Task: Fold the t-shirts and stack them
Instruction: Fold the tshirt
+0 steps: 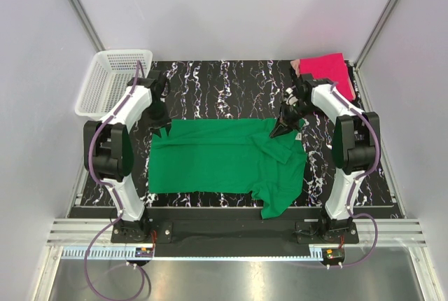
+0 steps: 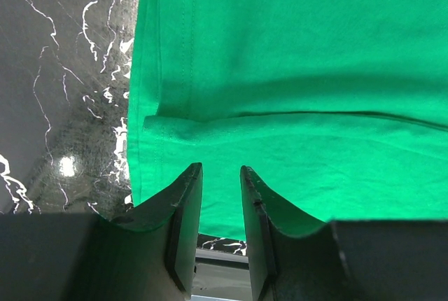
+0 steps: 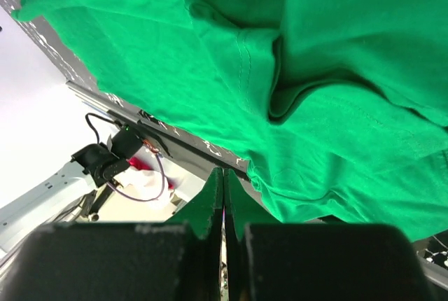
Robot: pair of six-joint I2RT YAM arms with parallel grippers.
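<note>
Top external view: green t-shirt (image 1: pixel 217 161) spread at centre of table (image 1: pixel 231 80), near-right part rumpled; pink t-shirt (image 1: pixel 325 70) folded at far right corner. Step in hand, by my reading, is folding green one. Right gripper (image 1: pixel 277 132) shut but empty above it, near its far edge. Left gripper (image 1: pixel 163 133) at far-left corner, jaws slightly apart, hovering above the cloth. Next: right must open, then both go down, grip the cloth, lift evenly and carry the far edge toward the near edge.

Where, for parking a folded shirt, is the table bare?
Along the far edge, between the white basket and the pink t-shirt, beyond the green t-shirt. The middle is covered; the left arm and right arm crowd its sides.
</note>
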